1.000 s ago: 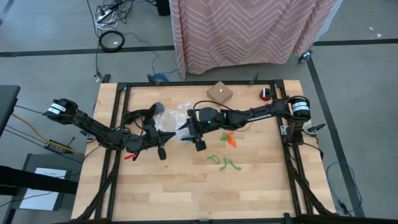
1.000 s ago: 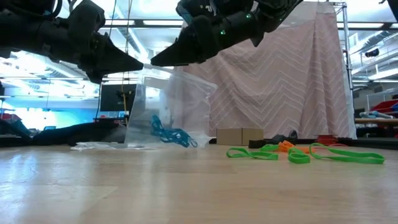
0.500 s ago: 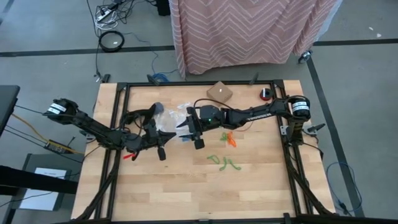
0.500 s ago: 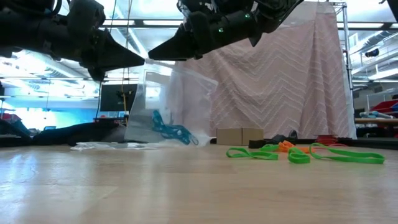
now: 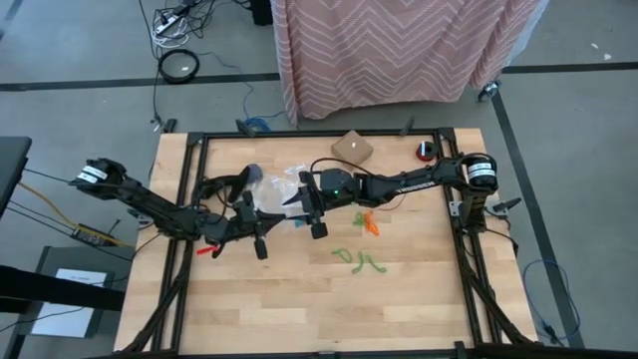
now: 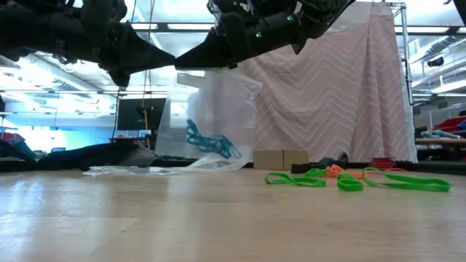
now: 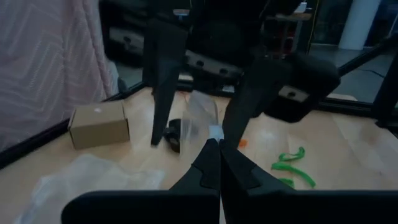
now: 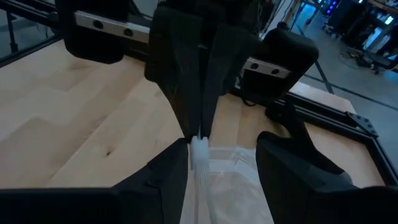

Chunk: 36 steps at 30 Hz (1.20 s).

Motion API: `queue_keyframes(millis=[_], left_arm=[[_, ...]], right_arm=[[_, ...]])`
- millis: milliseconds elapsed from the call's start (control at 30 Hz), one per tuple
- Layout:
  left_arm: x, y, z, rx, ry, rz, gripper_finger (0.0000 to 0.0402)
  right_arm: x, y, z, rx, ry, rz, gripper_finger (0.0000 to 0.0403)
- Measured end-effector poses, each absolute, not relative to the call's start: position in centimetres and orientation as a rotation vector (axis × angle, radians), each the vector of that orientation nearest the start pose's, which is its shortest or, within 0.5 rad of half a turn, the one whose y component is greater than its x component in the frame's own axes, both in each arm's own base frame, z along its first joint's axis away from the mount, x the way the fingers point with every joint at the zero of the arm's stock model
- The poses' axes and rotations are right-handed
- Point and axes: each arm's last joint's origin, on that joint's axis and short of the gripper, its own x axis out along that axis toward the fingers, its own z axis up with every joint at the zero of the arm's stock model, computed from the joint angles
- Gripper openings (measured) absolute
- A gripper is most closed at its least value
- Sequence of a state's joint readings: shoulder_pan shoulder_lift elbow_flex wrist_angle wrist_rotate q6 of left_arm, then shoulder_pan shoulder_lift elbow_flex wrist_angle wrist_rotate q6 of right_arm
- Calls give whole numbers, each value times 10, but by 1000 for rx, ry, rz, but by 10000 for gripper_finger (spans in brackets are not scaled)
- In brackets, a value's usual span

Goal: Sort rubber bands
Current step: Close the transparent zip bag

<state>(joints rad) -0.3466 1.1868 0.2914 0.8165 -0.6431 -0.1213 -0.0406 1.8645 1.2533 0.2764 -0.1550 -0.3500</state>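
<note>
A clear zip bag (image 6: 218, 102) with blue rubber bands (image 6: 210, 143) inside hangs between my two grippers at mid-table. My left gripper (image 5: 271, 216) is shut on the bag's top edge. My right gripper (image 5: 292, 204) faces it, open, with one finger on each side of that edge (image 8: 222, 142). Green bands (image 5: 359, 260) and orange bands (image 5: 370, 223) lie loose on the wood to the right of the grippers. No black bands show. My left gripper pinches the bag's top edge (image 8: 200, 149) between its two shut fingers (image 7: 214, 152), coming level from the table's left. The bag hangs below them, and its crumpled lower end (image 6: 211, 163) is down near the table. My right gripper: I cannot tell whether a finger touches the bag.
A second clear bag (image 6: 120, 170) lies flat on the table toward the left. A small cardboard box (image 5: 351, 148) and a red item (image 5: 426, 151) sit near the far edge. The black frame rails (image 5: 189, 199) border the table. Bare wood (image 5: 329, 309) spreads along the near side.
Both grippers have risen a little, staying tip to tip. The bag has come up with them: its lower part has swung toward the right, and the blue bands inside sit higher than before.
</note>
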Motion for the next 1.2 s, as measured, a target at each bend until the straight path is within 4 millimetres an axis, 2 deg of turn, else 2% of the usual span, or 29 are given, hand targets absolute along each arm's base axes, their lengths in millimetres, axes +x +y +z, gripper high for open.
queue_keyframes(millis=[400,700,900,967,1200], left_arm=[[210,-57,183,-61,74,319,0],[210,-57,184,-59,62,321,0],[210,-57,186,-48,52,320,0],[210,-57,186,-47,55,320,0],[210,-57,185,-42,62,319,0]], right_arm=[[422,-13,232,-300,321,172,142],[421,-13,229,-300,352,178,84],[420,-13,228,-318,361,180,11],[420,-13,228,-318,361,180,11],[420,-13,228,-307,368,174,49]])
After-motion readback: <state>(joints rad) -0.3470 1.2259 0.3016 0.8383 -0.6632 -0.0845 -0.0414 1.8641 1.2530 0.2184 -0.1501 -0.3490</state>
